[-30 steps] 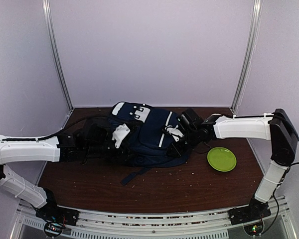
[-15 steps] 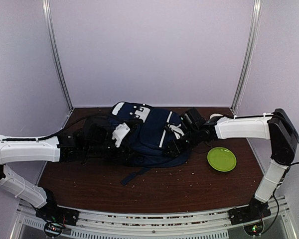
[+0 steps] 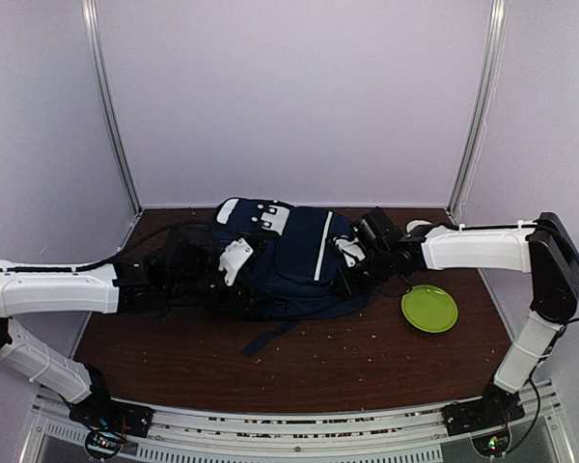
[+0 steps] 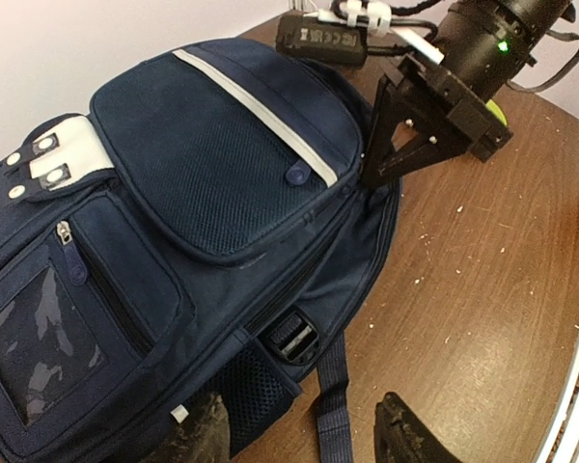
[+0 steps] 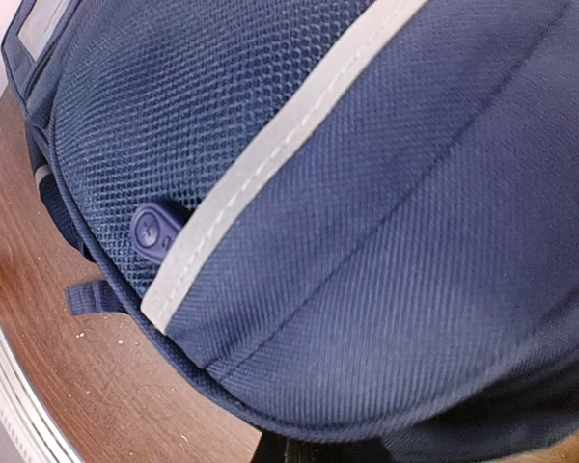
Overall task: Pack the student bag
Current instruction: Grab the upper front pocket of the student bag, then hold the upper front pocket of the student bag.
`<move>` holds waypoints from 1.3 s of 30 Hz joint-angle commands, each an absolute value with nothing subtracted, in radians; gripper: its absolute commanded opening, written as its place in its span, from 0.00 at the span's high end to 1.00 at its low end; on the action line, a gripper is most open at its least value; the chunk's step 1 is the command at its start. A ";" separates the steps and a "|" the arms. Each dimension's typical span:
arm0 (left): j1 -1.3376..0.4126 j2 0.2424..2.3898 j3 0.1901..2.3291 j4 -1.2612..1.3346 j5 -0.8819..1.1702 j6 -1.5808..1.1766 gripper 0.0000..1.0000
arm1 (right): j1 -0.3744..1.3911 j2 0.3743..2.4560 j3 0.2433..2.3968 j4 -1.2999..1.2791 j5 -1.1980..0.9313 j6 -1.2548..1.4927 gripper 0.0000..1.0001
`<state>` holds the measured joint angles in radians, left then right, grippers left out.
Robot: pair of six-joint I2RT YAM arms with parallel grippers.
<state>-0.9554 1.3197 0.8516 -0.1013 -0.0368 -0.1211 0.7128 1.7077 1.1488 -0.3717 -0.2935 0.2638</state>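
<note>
— What surrounds you?
— Plain pale-lilac wall panels [image 3: 289,96], joined by slim silver metal corner posts [image 3: 111,106].
— And below?
— Your dark brown wooden tabletop [image 3: 367,357], speckled with pale crumbs, evenly lit.

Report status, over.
Left gripper open over bag strap. Right gripper against bag's side, grip unclear. Bag lying flat. Green plate beside it, apart.

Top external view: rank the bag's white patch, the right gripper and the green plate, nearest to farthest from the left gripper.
1. White patch, just behind the left gripper.
2. Right gripper, across the student bag.
3. Green plate, far right.
</note>
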 commanded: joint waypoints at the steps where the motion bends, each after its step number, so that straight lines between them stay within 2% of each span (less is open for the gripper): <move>1: -0.959 1.372 0.895 -0.047 -0.013 -0.084 0.46 | 0.670 1.621 1.116 -0.366 -0.196 0.215 1.00; 8: -1.002 1.463 0.936 0.081 -0.056 0.061 0.47 | 0.666 1.528 1.036 -0.322 -0.262 0.166 1.00; 10: -1.012 1.500 0.966 0.110 -0.071 0.108 0.47 | 0.666 1.527 1.033 -0.317 -0.264 0.162 0.94; 12: -1.018 1.543 0.998 0.127 -0.088 0.154 0.47 | 0.666 1.540 1.043 -0.318 -0.274 0.159 0.81; 14: -1.019 1.573 1.035 0.113 -0.099 0.181 0.47 | 0.666 1.555 1.052 -0.320 -0.282 0.158 0.72; 22: -1.023 1.561 1.030 0.090 -0.097 0.162 0.48 | 0.667 1.634 1.078 -0.318 -0.312 0.141 0.68; 27: -1.024 1.552 0.997 0.104 -0.114 0.142 0.48 | 0.673 1.646 1.068 -0.290 -0.302 0.130 0.71; 33: -1.025 1.592 1.015 0.142 -0.111 0.172 0.48 | 0.673 1.628 1.052 -0.287 -0.279 0.102 1.00; 39: -1.024 1.675 1.098 0.169 -0.090 0.256 0.48 | 0.663 1.531 1.024 -0.324 -0.278 0.032 1.00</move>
